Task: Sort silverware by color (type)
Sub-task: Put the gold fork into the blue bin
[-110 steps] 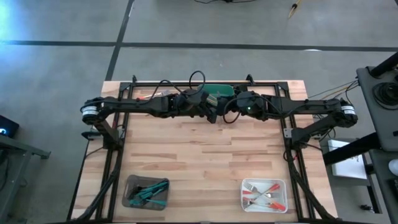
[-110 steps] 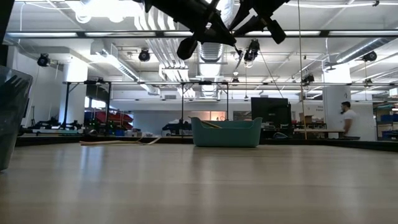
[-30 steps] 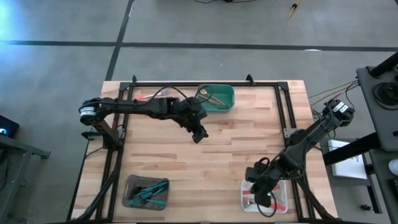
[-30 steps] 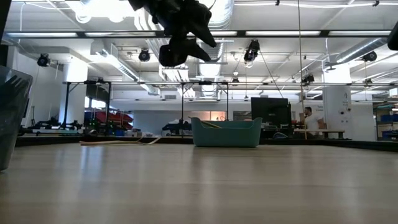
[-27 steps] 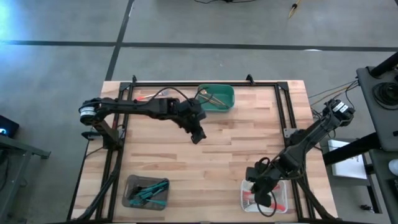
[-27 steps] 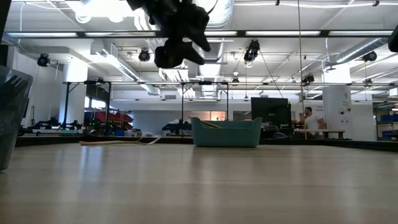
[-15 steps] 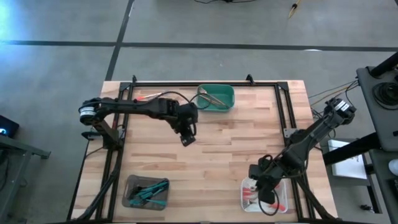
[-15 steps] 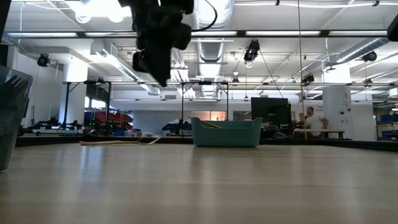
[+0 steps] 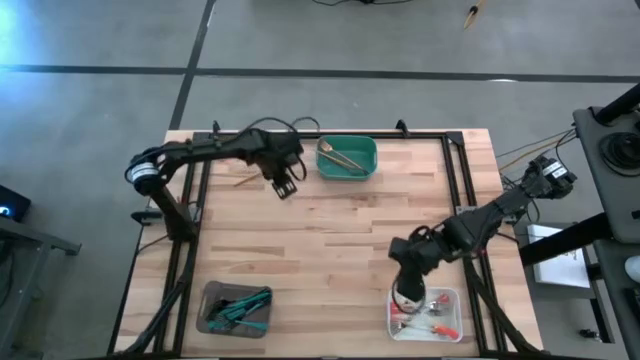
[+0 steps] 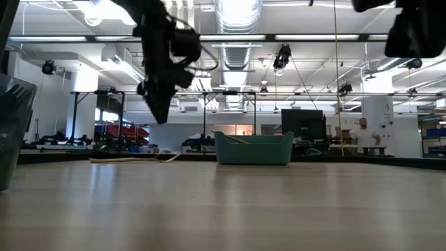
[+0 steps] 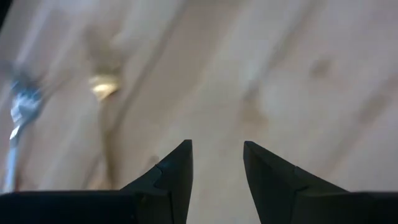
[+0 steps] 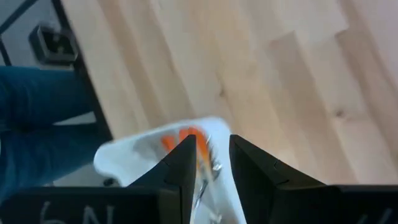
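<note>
At the near edge of the table, we see teal-handled pieces in the grey tray and red-handled ones in the white tray, with our right gripper hovering just above that tray, fingers slightly parted and empty. Farther back, our left gripper hangs over bare wood, fingers apart, holding nothing, near a loose gold spoon and a fork. Gold pieces lie in the green tray. We judge the silverware light, stiff and slippery; pinching across mid-handle seems best.
</note>
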Available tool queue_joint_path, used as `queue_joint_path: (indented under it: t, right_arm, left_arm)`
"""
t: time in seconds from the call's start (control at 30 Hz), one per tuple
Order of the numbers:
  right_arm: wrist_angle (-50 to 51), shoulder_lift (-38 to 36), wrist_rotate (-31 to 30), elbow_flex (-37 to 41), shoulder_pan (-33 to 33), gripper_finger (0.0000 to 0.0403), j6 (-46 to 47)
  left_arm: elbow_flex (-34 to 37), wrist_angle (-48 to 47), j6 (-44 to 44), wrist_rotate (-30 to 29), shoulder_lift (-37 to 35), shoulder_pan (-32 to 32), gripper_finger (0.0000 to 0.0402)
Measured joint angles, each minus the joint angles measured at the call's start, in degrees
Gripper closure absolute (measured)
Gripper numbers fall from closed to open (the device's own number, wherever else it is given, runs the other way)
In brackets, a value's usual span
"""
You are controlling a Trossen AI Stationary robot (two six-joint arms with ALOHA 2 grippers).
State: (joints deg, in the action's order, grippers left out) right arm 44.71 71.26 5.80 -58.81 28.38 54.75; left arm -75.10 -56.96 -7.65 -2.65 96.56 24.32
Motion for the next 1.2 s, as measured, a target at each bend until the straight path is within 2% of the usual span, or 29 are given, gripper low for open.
queue_joint_path:
  t: [0.2, 0.4, 0.77, 1.0, 1.2]
  right_arm:
    - [0.02, 0.0, 0.02, 0.0, -6.69, 0.0314, -3.0]
    - [0.02, 0.0, 0.07, 0.0, -13.92, 0.0314, -6.35]
    - [-0.05, 0.0, 0.01, 0.0, -23.62, 0.0314, -9.04]
    - [-0.01, 0.02, 0.05, 0.0, -24.79, 0.0314, -10.69]
    - [-0.01, 0.04, 0.2, 0.0, -24.79, 0.0314, -15.87]
  left_arm:
    - [5.37, 1.94, 1.79, -5.83, 0.06, 8.7, 0.0276]
    - [9.32, 5.36, 6.4, -6.47, 0.06, 13.19, 0.0276]
    - [12.93, 12.12, 10.26, -7.27, 3.83, 13.68, 0.0276]
    - [11.88, 13.91, 9.65, -8.2, 9.14, 13.68, 0.0277]
    - [9.95, 12.12, 6.7, -8.42, 10.14, 13.68, 0.0277]
